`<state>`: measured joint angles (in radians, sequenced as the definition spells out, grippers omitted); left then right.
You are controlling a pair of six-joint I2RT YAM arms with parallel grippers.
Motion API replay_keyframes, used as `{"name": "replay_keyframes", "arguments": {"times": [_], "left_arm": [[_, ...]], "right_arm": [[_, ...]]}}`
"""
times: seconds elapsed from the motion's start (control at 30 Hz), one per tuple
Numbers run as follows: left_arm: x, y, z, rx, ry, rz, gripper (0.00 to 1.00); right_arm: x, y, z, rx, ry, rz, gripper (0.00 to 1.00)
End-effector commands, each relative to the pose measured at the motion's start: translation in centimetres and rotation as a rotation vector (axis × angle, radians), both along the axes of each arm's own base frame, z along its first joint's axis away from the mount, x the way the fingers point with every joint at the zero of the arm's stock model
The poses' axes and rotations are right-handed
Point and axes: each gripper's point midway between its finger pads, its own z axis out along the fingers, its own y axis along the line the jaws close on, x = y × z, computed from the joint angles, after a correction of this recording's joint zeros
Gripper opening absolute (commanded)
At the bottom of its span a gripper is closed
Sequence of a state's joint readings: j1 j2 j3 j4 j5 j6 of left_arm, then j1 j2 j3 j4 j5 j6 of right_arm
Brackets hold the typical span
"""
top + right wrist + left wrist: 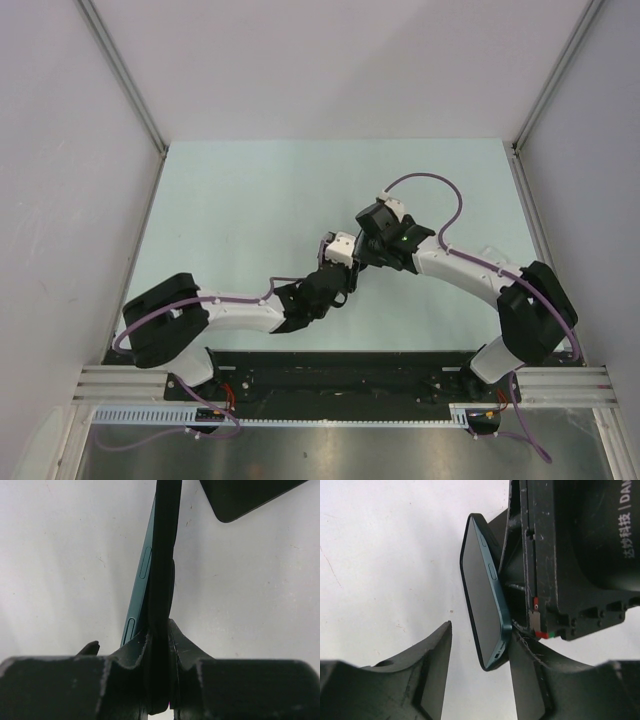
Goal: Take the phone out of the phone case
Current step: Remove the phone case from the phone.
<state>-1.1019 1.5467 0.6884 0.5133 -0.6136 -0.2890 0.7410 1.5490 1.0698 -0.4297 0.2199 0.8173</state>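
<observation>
Plainly, the only readable writing is on the black housing [600,535] of the right gripper [159,645]. Seen from the left wrist, white characters run sideways, "达妙科技 | DAM", with the rest cut off at the frame edge. Small red and green marks sit on the edge of that housing, lower down.

The phone [482,595] is teal with a dark screen. It is held on edge above the pale table [250,200], tilted, with its side buttons bare. The black phone case [165,540] lies against its back. The right wrist view shows the case as a thin dark strip just right of the phone's teal side [140,580]. The right gripper is clamped tight on that strip, its two fingers pressed together around it.

The left gripper [479,642] has its jaws standing apart. The phone's lower corner sits in the gap between them. It is at or just beside one finger [527,680], and I cannot tell whether they touch. The other finger stays clear of the screen.

From the top camera, both grippers meet over the middle of the table, the left gripper [345,262] just beside the right gripper [362,248]. The phone itself is too hidden there to make out.
</observation>
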Motion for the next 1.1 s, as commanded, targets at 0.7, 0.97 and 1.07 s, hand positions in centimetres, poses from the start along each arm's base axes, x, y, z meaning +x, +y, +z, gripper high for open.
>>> {"name": "replay_keyframes", "arguments": {"times": [0.7, 0.97, 1.07], "left_arm": [[3.5, 3.9, 3.1, -0.076, -0.023, 0.118, 0.00], [3.2, 3.3, 4.7, -0.135, -0.002, 0.066, 0.00], [3.0, 3.0, 4.3, -0.141, 0.016, 0.051, 0.00]], "right_arm": [[-2.9, 1.2, 4.8, 0.059, -0.028, 0.128, 0.00], [-4.0, 0.6, 2.1, -0.040, 0.038, 0.130, 0.00], [-3.9, 0.0, 1.4, -0.059, 0.059, 0.076, 0.00]]}}
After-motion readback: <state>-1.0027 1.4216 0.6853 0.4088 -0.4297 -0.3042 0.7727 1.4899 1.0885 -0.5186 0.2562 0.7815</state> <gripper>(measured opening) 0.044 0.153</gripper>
